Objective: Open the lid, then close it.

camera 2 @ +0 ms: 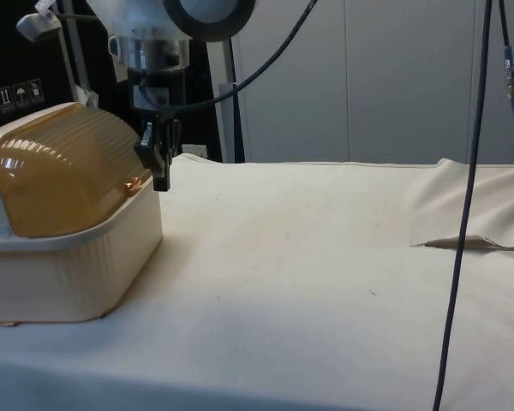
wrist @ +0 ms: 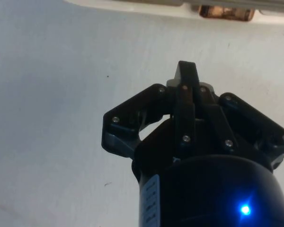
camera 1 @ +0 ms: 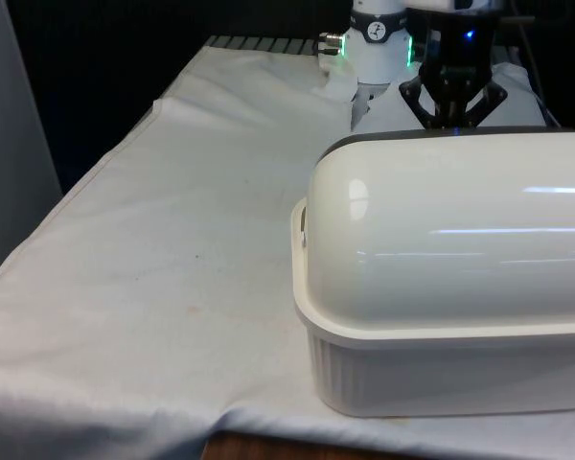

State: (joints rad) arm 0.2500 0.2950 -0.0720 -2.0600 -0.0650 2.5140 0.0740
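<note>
The tabletop [camera 2: 325, 257] is the biggest thing here, long and covered with a white cloth [camera 1: 153, 268]. On it sits a big bread box [camera 1: 441, 364] with a cream base. It stands at the near end of the tabletop, on the front view's right.

Its lid [camera 2: 60, 171] is round on top and shut down over the base. From the side it looks see-through and amber. From the front it looks white, because I see the box's back.

The pincer [camera 2: 160, 158] hangs just beside the lid's front edge, close to a small copper-colored handle [camera 2: 135, 182]. Its two fingers are pressed together with nothing between them. It holds nothing.

I think the opening step has not started yet. The lid is down and the pincer is only getting near. Next, it needs to catch under or behind that little handle and push the lid up and back over the box. With the fingers together, it looks ready to hook or nudge, not to pinch.

I cannot read any words or brand on the box.
</note>
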